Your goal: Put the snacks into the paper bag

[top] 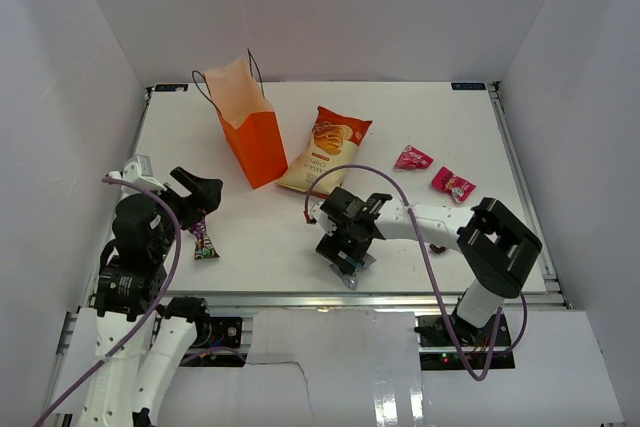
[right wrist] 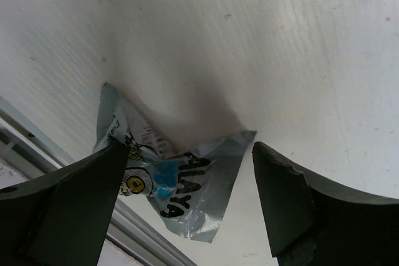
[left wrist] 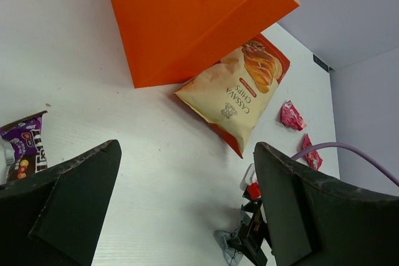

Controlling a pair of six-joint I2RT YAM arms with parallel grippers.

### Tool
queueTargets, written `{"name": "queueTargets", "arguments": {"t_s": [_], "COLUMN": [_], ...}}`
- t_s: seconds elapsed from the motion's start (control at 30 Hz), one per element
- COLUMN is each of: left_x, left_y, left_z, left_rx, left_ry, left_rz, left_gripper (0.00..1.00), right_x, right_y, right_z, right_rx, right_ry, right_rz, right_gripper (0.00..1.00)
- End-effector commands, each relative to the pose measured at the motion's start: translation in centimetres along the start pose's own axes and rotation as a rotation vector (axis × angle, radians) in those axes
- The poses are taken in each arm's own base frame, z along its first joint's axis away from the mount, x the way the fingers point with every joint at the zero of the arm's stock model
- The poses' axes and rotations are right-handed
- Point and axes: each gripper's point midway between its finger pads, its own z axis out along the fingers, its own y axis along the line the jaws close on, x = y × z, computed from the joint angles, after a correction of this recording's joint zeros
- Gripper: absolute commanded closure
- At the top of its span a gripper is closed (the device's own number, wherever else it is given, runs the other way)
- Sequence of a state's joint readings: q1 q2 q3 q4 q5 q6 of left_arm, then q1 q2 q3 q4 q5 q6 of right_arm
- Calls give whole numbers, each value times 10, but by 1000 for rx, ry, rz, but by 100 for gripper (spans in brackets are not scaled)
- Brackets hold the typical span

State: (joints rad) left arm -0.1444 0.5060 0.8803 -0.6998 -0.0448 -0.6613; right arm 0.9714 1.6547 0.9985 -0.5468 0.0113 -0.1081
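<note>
Crinkled silvery-blue foil packet (right wrist: 177,194); glossy pillow-shaped chip bag (top: 325,152).

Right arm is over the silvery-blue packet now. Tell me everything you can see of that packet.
The silvery-blue packet is a small, crumpled foil sachet, silver with a blue patch, black lettering and a yellow round mark. It lies on the white table, at the near edge by the metal rail. The right gripper hangs over it, jaws open to either side; whether a finger touches it cannot be told.
</note>
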Motion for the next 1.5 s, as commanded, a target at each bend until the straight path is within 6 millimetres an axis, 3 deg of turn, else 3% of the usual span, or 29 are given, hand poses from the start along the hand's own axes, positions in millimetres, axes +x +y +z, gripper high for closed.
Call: {"name": "queueTargets", "arguments": {"t_s": [0.0, 0.13, 0.23, 0.37, 0.47, 0.6, 0.7, 0.83, 0.87, 0.93, 0.97, 1.03, 1.07, 1.1, 1.13, 1.17, 1.23, 1.27, 1.3, 1.43, 1.47], "left_x": [14, 27, 34, 40, 41, 43, 47, 55, 57, 60, 61, 63, 64, 65, 65, 65, 69, 69, 68, 69, 68], "left_y": [9, 15, 20, 23, 24, 26, 28, 31, 31, 33, 34, 35, 35, 36, 36, 36, 32, 31, 31, 32, 31], "left_z": [4, 7, 8, 10, 10, 11, 13, 17, 18, 20, 21, 22, 22, 22, 21, 21, 18, 17, 16, 11, 9], "left_rx": [-20, -28, -37, -43, -43, -49, -57, -70, -71, -81, -84, -87, -87, -91, -88, -88, -65, -62, -62, -68, -63], "left_ry": [32, 56, 69, 83, 85, 90, 104, 133, 140, 154, 160, 165, 167, 168, 165, 165, 183, 182, 179, 180, 174], "left_rz": [-31, -53, -65, -69, -69, -69, -70, -79, -80, -83, -83, -90, -93, -100, -105, -108, -118, -120, -122, -132, -136], "left_gripper": [2, 2, 2, 2, 2, 2, 2, 2, 2, 2, 2, 2, 2, 2, 2, 2, 2, 2, 2, 2, 2], "right_x": [19, 16, 9, 0, -8, -21, -49, -105, -134, -166, -201, -238, -271, -293, -310, -339, -363, -376, -388, -417, -425], "right_y": [-4, 1, 6, 7, 6, 6, -5, -31, -40, -50, -60, -70, -79, -89, -92, -103, -102, -106, -104, -82, -82], "right_z": [14, 12, 7, -2, -11, -31, -64, -118, -148, -180, -215, -251, -308, -305, -318, -344, -363, -357, -372, -375, -363], "right_rx": [28, -2, -43, -101, -142, -222, -229, -136, -89, -10, 73, 143, 246, 263, 278, 345, 371, 398, 436, 523, 547], "right_ry": [83, 68, 33, -15, -65, -172, -317, -496, -591, -694, -800, -902, -1033, -1045, -1089, -1168, -1253, -1268, -1350, -1481, -1478], "right_rz": [1, -9, -15, -28, -65, -138, -211, -352, -404, -494, -526, -529, -525, -493, -449, -420, -380, -362, -365, -386, -396], "right_gripper": [18, 32, 49, 79, 92, 92, 92, 92, 92, 92, 92, 92, 92, 92, 92, 92, 92, 92, 92, 92, 92]}}
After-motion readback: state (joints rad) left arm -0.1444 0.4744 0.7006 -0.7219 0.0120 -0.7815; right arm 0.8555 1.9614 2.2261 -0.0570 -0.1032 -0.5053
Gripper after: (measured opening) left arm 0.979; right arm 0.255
